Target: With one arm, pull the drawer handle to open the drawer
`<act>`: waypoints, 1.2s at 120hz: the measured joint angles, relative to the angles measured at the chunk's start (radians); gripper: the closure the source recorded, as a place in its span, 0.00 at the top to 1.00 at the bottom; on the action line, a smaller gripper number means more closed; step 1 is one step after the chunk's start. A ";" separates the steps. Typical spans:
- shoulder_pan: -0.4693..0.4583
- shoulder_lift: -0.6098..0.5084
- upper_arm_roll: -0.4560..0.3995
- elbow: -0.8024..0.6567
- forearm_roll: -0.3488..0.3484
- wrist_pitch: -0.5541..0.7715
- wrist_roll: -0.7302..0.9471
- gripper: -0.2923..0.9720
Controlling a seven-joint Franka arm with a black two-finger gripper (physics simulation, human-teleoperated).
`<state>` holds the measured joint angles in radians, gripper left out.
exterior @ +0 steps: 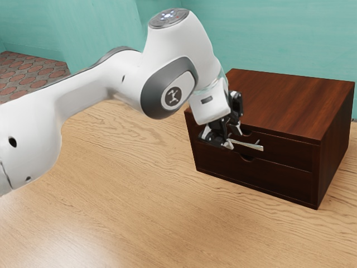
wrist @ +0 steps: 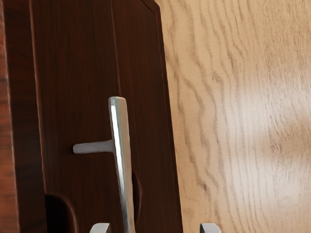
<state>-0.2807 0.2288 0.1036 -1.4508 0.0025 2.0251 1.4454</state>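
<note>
My fingers (exterior: 227, 139) are open astride the drawer handle (wrist: 121, 160); it looks like stiff, slick metal, so I'd clamp mid-bar.

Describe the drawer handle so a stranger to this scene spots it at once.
On the light wooden table stands a dark brown cabinet with two stacked drawer fronts. On the upper front, at the black gripper, sits the drawer handle: a slim silver bar on a short post, the cabinet's only bright metal part.
</note>
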 joint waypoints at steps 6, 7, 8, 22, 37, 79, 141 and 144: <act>-0.001 0.017 0.000 0.016 -0.004 0.000 0.005 0.34; -0.001 0.019 0.000 0.018 -0.005 0.000 0.006 0.34; -0.001 0.021 0.000 0.019 -0.006 0.000 0.007 0.33; 0.000 0.037 0.001 0.026 -0.020 0.001 0.018 0.31; -0.002 0.042 0.001 0.020 -0.029 0.003 0.027 0.29; -0.027 -0.010 0.004 -0.090 -0.018 0.015 0.038 0.18; -0.104 -0.262 0.004 -0.404 0.164 0.095 -0.042 0.18; -0.106 -0.269 0.005 -0.414 0.164 0.095 -0.047 0.19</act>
<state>-0.3867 -0.0404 0.1087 -1.8652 0.1670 2.1204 1.3988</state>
